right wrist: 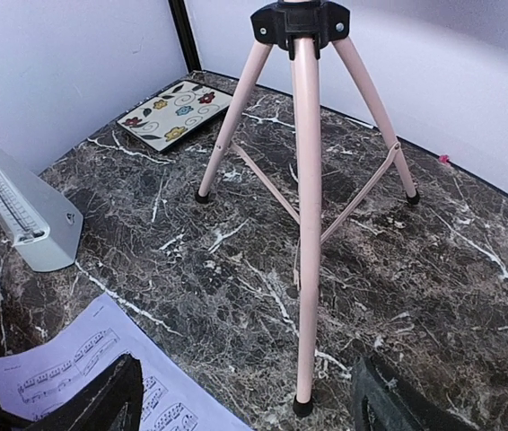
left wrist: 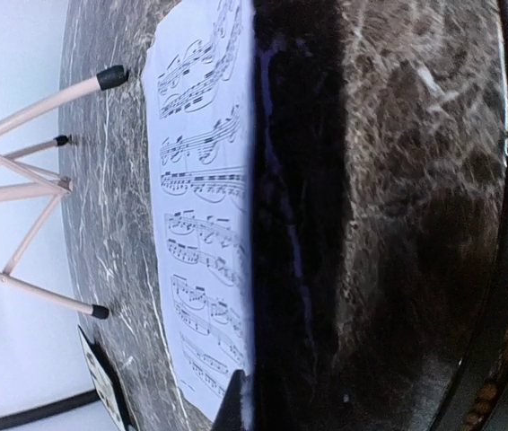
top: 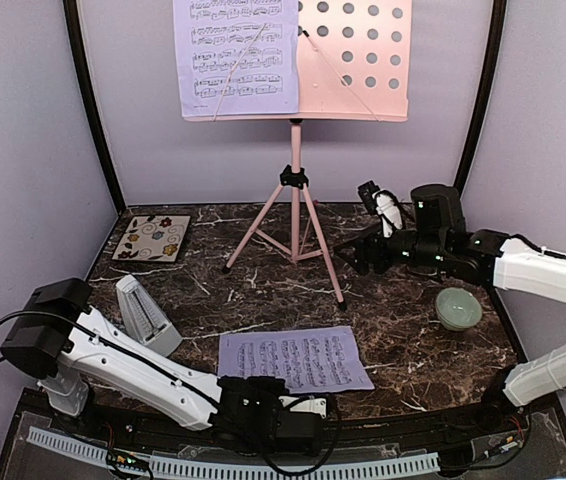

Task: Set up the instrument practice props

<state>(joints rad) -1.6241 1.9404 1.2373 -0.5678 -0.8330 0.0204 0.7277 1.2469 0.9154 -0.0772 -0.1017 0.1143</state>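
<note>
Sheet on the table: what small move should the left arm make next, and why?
Probably lift the left gripper slightly, testing its pinch. Its jaws are shut at the near edge of the table sheet, and the stand holds only one page, its right half bare.

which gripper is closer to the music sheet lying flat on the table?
Left. The left gripper is shut at the near edge of the sheet. The right gripper is open farther back, beside the legs of the music stand, well clear of the sheet.
</note>
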